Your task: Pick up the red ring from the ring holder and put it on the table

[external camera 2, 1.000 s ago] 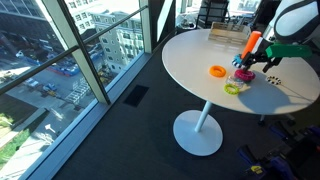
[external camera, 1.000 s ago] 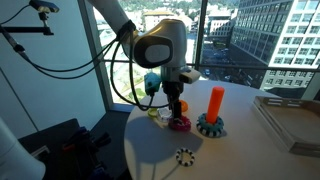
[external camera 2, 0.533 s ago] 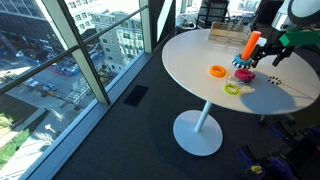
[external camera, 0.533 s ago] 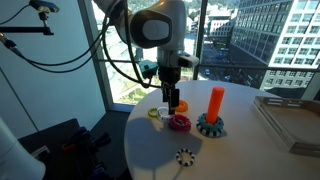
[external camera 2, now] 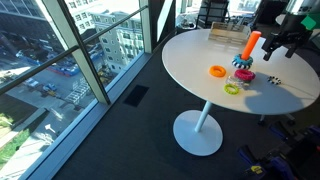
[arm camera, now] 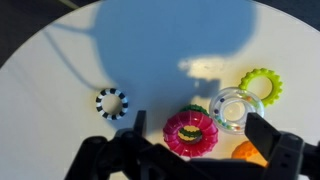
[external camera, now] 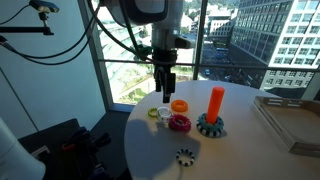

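The red ring (external camera: 179, 122) lies on the white table (external camera: 150, 146), left of the ring holder (external camera: 213, 110), an orange-red peg on a teal toothed base. In the wrist view the red ring (arm camera: 190, 133) rests on a green ring that shows through its hole. My gripper (external camera: 165, 82) is open and empty, well above the red ring. In the wrist view its fingers (arm camera: 139, 126) stand either side of the ring from high up. The other exterior view shows the red ring (external camera 2: 245, 77), the holder (external camera 2: 251, 48) and the gripper (external camera 2: 283, 40).
An orange ring (external camera: 179, 106), a clear ring (arm camera: 236, 109) and a yellow-green toothed ring (arm camera: 261, 84) lie close around the red ring. A small black-and-white striped ring (external camera: 185, 156) lies nearer the table's front edge. A tray (external camera: 295, 120) stands beyond the holder.
My gripper has risen straight up from the red ring, which stays on the table. The rings and the holder have not moved.
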